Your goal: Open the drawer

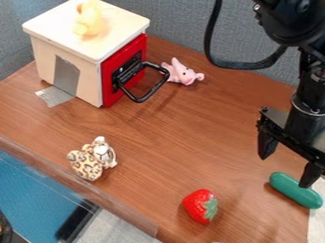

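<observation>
- Box (47, 61): far left of table (158, 128).
- Toy duck (92, 21): on box top.
- Drawer (110, 86): in box's right-hand side, handle (139, 100) jutting out over table.
- Toy pig (183, 76): right of box, just behind handle.
- Plush leopard (88, 162): in front of box, near table's front edge.
- Strawberry (197, 205): front, right of leopard.
- Toy cucumber (295, 190): right of strawberry, slightly farther back.

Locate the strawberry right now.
In the camera view, the red strawberry lies at the bottom, right of centre, between the leopard-print plush and the green pickle-shaped toy.
</observation>
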`<state>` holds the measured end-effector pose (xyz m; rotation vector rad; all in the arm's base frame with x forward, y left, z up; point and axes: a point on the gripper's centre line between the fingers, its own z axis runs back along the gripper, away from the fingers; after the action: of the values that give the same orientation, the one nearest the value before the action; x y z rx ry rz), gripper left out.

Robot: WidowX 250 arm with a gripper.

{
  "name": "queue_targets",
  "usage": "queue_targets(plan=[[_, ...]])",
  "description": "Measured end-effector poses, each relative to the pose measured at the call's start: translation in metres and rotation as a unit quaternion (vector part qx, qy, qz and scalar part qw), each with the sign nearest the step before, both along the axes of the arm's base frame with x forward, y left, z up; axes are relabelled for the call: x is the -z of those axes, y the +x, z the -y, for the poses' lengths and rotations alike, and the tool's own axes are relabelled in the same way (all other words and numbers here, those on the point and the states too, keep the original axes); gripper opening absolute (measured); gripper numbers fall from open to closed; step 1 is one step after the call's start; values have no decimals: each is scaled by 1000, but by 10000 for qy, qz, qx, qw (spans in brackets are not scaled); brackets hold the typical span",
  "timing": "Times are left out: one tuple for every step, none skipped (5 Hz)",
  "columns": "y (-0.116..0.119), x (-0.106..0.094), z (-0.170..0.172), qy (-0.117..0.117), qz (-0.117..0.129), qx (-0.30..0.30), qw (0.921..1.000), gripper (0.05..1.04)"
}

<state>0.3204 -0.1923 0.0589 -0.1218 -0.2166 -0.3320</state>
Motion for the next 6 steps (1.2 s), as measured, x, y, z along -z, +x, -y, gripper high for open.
queue_targets(plan=[[-4, 14, -1, 83, -190, 0, 9998, 1000], [7, 15, -25, -53, -334, -368, 9987, 1000], [17, 15, -49, -222, -431, -731, 9961, 1000], [24, 14, -68, -286, -472, -908, 9943, 1000], [42, 14, -103, -278, -422, -1307, 9901, 1000], [56, 8, -130, -158, -272, -1500, 9882, 1000]])
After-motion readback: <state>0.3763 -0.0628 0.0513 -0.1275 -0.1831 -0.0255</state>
